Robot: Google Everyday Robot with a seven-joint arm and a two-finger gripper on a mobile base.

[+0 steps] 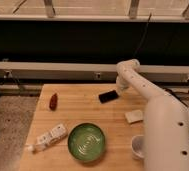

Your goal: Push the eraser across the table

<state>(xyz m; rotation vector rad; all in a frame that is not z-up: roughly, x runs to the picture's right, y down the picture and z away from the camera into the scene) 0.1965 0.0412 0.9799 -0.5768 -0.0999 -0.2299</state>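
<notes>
The eraser (108,96) is a small flat black block lying on the far part of the light wooden table (78,112), right of centre. My white arm reaches from the lower right over the table's far right side. My gripper (120,88) is down at the far edge, just right of the eraser and close to it. I cannot tell if it touches the eraser.
A green bowl (87,141) sits near the front centre. A white bottle-like object (50,137) lies at front left. A small red object (53,101) is at far left. A beige block (133,116) and a white cup (138,146) sit at the right beside my arm.
</notes>
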